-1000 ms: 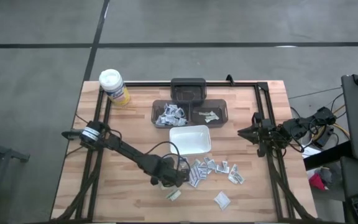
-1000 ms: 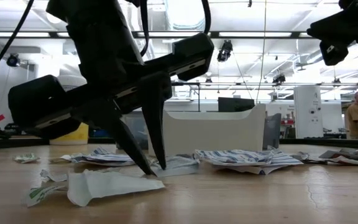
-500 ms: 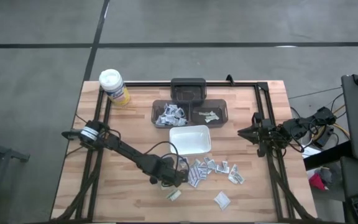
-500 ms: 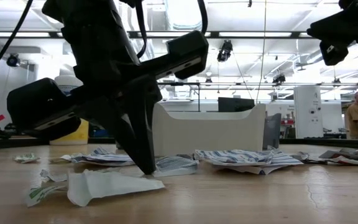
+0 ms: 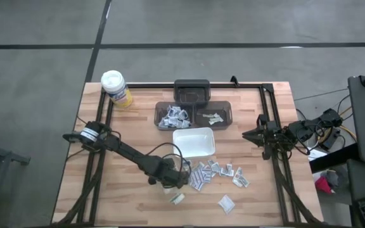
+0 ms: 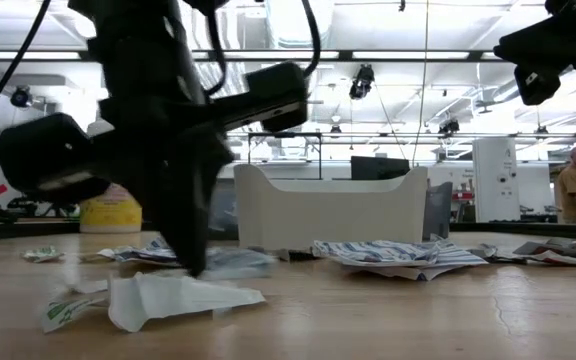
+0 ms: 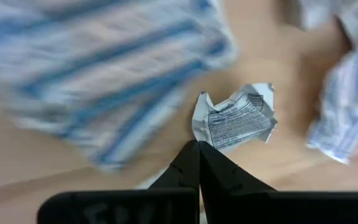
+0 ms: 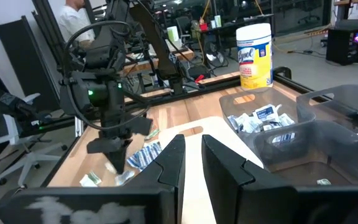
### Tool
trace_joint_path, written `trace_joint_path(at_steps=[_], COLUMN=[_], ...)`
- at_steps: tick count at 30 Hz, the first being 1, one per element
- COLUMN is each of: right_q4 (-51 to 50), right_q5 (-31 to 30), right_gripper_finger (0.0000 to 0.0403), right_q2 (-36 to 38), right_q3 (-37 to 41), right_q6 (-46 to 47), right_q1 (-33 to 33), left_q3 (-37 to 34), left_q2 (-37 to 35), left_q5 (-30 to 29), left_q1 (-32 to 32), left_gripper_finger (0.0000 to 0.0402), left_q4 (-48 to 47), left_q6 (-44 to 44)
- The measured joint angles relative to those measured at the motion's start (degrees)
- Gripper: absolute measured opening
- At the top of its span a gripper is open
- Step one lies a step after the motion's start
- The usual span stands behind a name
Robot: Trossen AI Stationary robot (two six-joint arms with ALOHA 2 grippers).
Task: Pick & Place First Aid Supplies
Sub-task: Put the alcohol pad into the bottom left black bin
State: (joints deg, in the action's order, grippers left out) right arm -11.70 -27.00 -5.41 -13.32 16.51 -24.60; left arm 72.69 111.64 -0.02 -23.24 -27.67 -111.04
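A wooden counter [image 5: 138, 139] fills the middle of the overhead frame. Below centre, loose first aid packets [image 5: 217, 170] lie scattered just under a white tray [image 5: 194, 142]; more packets sit in the dark bins [image 5: 195, 114] above it. The left tool [image 5: 170, 182] presses down at the left edge of that scatter, its fingers [image 7: 199, 163] clenched tip to tip on a crumpled packet [image 7: 234, 117]. The right tool [image 5: 251, 135] waits at the counter's right edge, fingers slightly parted and holding nothing.

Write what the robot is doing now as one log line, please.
left gripper: on table, jaws shut on crumpled packet | right gripper: waiting, right table edge
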Motion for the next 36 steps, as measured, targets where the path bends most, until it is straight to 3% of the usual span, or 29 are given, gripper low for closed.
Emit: trace_joint_path(at_steps=[5,27,36], right_q4=[0.0,0.2,0.2], right_q5=[0.0,0.0,0.0], right_gripper_finger=[0.0052,0.0052,0.0052], right_q2=[0.0,0.0,0.0], right_q3=[0.0,0.0,0.0], right_q6=[0.0,3.0,3.0], right_q1=[0.0,0.0,0.0], left_q3=[2.0,4.9,4.9], left_q2=[-1.2,-2.2,-2.3], left_q5=[-1.0,-6.5,-6.3], left_q1=[0.0,0.2,-0.2], left_gripper_finger=[0.0001,0.0001,0.0066], left_q4=[-7.1,-7.2,-7.1], left_q6=[1.5,7.5,7.6])
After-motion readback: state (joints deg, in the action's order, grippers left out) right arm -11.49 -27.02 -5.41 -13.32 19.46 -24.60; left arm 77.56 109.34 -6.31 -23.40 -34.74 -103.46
